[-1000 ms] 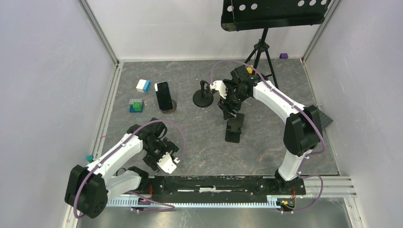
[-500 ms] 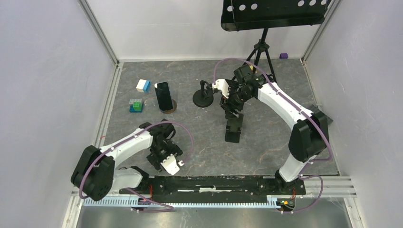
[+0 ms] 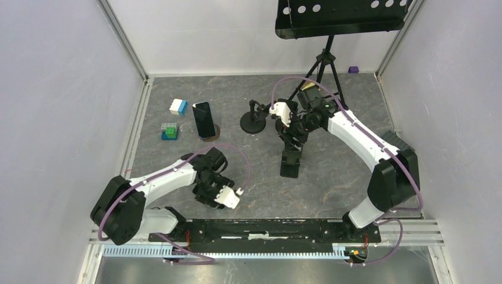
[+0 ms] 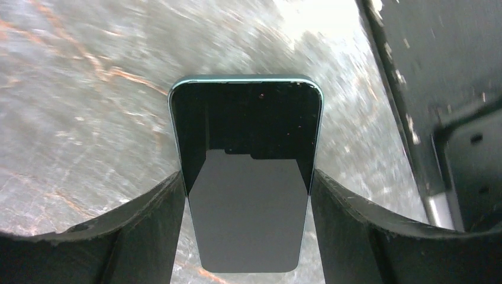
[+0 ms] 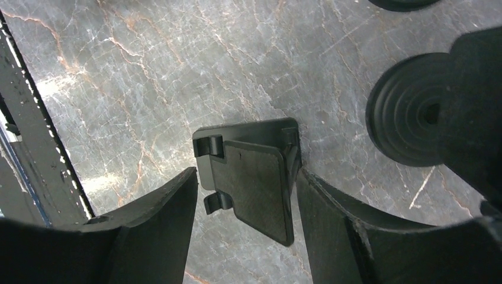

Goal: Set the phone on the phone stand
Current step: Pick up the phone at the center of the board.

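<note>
A dark-screened phone [image 4: 245, 154] with a teal rim lies between my left gripper's [image 4: 247, 177] fingers, which press on both its long edges just above the grey stone floor. In the top view the left gripper [image 3: 212, 198] sits near the front rail and hides this phone. The black phone stand [image 3: 290, 164] rests mid-floor. My right gripper [image 3: 292, 142] hovers over it, open. In the right wrist view the stand [image 5: 254, 177] lies between the right gripper's [image 5: 247, 176] fingers, with the right finger at its edge and a small gap on the left.
Another dark phone [image 3: 204, 118] leans on a brown disc [image 3: 214, 132] at the back left, beside coloured blocks [image 3: 170, 131] and a white-blue block [image 3: 177, 106]. A round black base with a post [image 3: 253, 122] stands by the right gripper. A tripod [image 3: 327, 65] is behind it. The black base rail [image 4: 426, 89] runs close to the left gripper.
My left gripper has slid right along the near rail and its jaws have closed in onto the phone. My right arm has shifted a little to the right above the stand.
</note>
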Controlling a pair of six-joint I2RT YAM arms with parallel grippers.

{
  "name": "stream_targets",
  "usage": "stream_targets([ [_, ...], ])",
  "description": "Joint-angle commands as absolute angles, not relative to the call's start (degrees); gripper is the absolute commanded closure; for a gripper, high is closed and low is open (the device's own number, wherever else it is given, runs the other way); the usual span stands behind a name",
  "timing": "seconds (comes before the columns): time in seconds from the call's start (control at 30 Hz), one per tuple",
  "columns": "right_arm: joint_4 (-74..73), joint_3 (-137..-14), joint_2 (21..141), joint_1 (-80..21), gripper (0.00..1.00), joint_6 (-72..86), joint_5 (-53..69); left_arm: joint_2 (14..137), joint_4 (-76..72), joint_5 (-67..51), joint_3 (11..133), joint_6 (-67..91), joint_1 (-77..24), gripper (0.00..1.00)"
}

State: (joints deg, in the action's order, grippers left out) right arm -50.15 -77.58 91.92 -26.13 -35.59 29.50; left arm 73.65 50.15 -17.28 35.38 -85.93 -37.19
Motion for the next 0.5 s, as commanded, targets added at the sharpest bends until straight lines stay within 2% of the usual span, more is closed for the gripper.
stream_targets([
  [0.0,-46.7,-75.6,87.7,-23.9,0.33,-33.2,30.5,77.5,29.6,-25.6,34.6,-66.9,-38.3,0.89],
  [0.13,-45.9,-74.8,85.8,-22.3,0.33,-32.8,36.2,78.3,23.1,-27.6,35.9,-56.6,-38.4,0.98],
  [0.3,-33.9,-68.0,81.9,-22.2,0.33,-27.3,45.6,78.6,14.6,-23.8,35.2,-48.3,-38.8,0.98],
  [0.47,-27.4,-65.1,83.0,-24.0,0.34,-23.8,52.4,77.2,11.4,-21.6,34.7,-44.6,-38.8,0.98],
])
